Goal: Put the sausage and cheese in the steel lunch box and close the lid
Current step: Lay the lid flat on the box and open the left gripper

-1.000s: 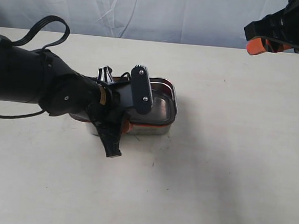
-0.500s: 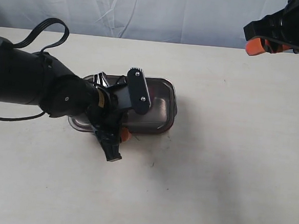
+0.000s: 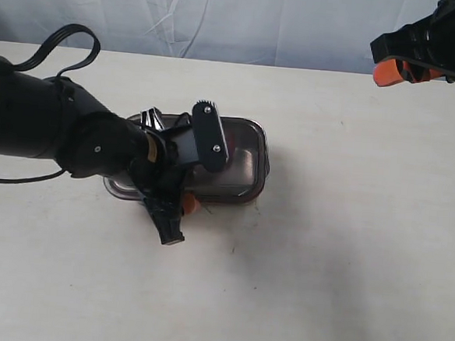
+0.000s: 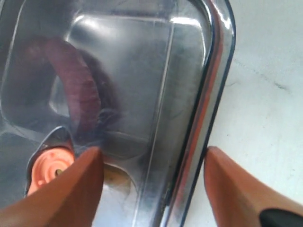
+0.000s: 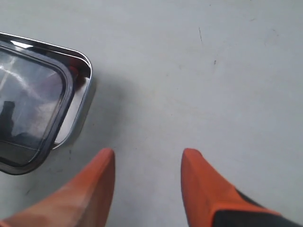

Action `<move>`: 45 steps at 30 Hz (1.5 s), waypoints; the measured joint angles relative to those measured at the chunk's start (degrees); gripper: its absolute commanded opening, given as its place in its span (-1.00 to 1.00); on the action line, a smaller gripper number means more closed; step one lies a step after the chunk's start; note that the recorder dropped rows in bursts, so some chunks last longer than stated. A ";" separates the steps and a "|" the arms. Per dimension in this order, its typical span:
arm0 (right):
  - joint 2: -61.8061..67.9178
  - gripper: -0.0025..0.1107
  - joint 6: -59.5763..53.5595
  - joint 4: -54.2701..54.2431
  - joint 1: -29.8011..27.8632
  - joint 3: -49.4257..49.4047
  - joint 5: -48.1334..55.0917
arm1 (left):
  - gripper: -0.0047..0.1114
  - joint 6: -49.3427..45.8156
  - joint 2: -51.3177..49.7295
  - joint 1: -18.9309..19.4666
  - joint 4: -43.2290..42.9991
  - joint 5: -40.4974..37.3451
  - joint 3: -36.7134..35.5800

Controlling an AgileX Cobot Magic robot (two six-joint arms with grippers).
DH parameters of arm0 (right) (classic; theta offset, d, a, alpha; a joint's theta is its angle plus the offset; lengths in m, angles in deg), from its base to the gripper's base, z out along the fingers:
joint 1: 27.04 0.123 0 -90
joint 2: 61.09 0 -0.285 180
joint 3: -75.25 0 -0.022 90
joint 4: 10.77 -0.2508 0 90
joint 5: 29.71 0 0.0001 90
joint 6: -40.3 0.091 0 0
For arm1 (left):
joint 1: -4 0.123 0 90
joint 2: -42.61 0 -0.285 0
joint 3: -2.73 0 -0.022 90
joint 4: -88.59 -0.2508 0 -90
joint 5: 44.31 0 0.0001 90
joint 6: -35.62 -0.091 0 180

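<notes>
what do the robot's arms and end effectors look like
Both arms are black and rounded; a black cable loops off the left arm. The left end effector and right end effector each have two tapered orange fingers, black on the outside.

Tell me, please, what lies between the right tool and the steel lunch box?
Only bare table lies between the right tool and the steel lunch box, as the right wrist view shows.

— What's at the back?
— A wrinkled white cloth [image 3: 222, 22], hung along the far edge.
— And below?
— A pale cream table [image 3: 320, 302], matte, with a few small dark specks. The light is even, the shadows soft.
</notes>
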 measured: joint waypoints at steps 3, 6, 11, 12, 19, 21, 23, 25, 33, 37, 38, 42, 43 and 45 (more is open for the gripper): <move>0.00 -0.19 0.00 0.00 0.00 0.00 0.04 | 0.09 0.24 0.67 0.10 0.00 -0.41 0.10; 0.00 -0.19 0.00 -0.03 0.00 0.00 0.04 | 0.09 0.25 0.88 0.10 0.00 -0.73 0.67; 0.00 -0.19 0.00 -0.03 0.00 0.00 0.13 | 0.09 0.33 0.88 0.10 -0.61 -0.48 1.51; 0.00 -0.19 0.00 -0.13 0.00 0.00 0.13 | 0.09 0.33 0.88 0.10 -1.06 -0.31 1.64; 0.00 -0.19 0.00 -0.13 0.00 0.00 0.13 | 0.09 0.33 0.88 0.70 -1.89 0.16 1.63; 0.00 -0.19 0.00 -0.13 0.00 0.00 0.13 | 0.09 0.37 0.77 0.70 -2.03 0.29 1.63; 0.00 -0.19 0.00 -0.13 0.00 0.00 0.13 | 0.09 0.47 0.41 0.70 -2.63 0.74 1.63; 0.00 -0.19 0.00 -0.24 0.00 0.00 0.13 | 0.09 0.47 0.38 0.70 -2.95 1.30 1.63; 0.00 -0.19 0.00 -0.36 0.00 0.00 0.69 | 0.09 0.47 0.38 0.70 -3.04 0.96 1.63; 0.00 -0.19 0.00 -0.36 0.00 0.00 1.37 | 0.09 0.47 0.38 0.70 -3.04 -0.07 1.63; 0.00 -0.19 0.00 -0.36 0.00 0.00 1.37 | 0.09 0.47 0.38 0.70 -3.04 -0.07 1.63; 0.00 -0.19 0.00 -0.36 0.00 0.00 1.45 | 0.09 0.47 0.38 0.70 -3.04 0.43 1.63; 0.00 -0.19 0.00 -0.36 0.00 0.00 1.45 | 0.09 0.47 0.38 0.70 -3.04 0.32 1.76; 0.00 -0.19 0.00 -0.36 0.00 0.00 1.45 | 0.09 0.47 0.38 0.70 -3.04 0.18 1.87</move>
